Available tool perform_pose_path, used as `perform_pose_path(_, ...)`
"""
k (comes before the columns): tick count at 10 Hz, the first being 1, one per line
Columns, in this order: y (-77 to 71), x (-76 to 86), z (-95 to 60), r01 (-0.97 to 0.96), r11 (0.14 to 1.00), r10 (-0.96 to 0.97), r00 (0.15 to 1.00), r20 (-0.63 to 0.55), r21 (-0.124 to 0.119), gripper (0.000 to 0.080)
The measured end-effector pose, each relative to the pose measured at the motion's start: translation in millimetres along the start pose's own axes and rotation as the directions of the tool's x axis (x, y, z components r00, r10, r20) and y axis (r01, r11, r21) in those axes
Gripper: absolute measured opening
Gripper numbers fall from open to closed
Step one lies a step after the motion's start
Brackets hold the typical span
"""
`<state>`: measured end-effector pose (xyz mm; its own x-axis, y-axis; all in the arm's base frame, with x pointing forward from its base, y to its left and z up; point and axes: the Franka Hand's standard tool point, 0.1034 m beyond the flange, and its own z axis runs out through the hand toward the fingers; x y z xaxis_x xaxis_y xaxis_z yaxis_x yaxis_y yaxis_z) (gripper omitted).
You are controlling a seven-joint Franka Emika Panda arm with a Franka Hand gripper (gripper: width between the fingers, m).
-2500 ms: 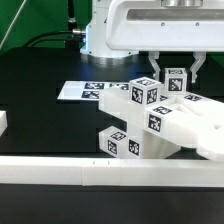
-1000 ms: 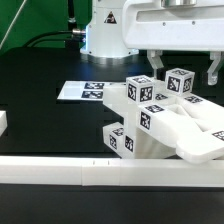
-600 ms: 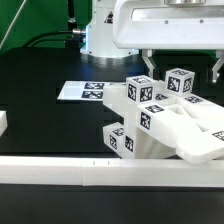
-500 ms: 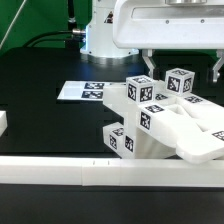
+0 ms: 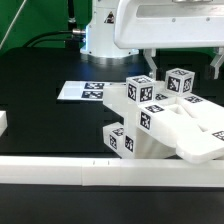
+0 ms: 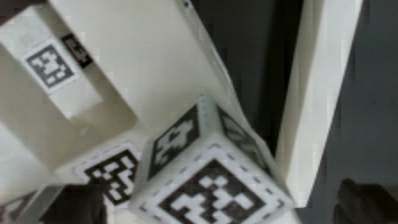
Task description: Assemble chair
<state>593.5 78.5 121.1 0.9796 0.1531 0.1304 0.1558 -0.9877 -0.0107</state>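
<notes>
You see the gripper (image 5: 182,61) wide open above the chair (image 5: 165,122), holding nothing; one finger (image 5: 149,62) hangs beside the tagged post (image 5: 179,83). The chair lies on the black table (image 5: 50,125), near the marker board (image 5: 84,91).

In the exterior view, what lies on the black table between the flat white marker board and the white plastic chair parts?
Nothing: the exterior view shows only bare black table between the marker board and the chair.

The arm's claw (image 5: 183,62) hangs from above, its two fingers (image 5: 151,62) spread wide apart, gripping nothing.
</notes>
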Motion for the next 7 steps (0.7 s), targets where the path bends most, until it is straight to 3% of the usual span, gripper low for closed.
perform_pose_path(6,4.4,-3.7,3.1,0.315,0.949,-0.316,0.949,0.000,-0.013,0.0649)
perform_pose_path(7,6.2,-3.7,3.1,0.357,0.934,-0.357,0.934,0.001,-0.013,0.0608)
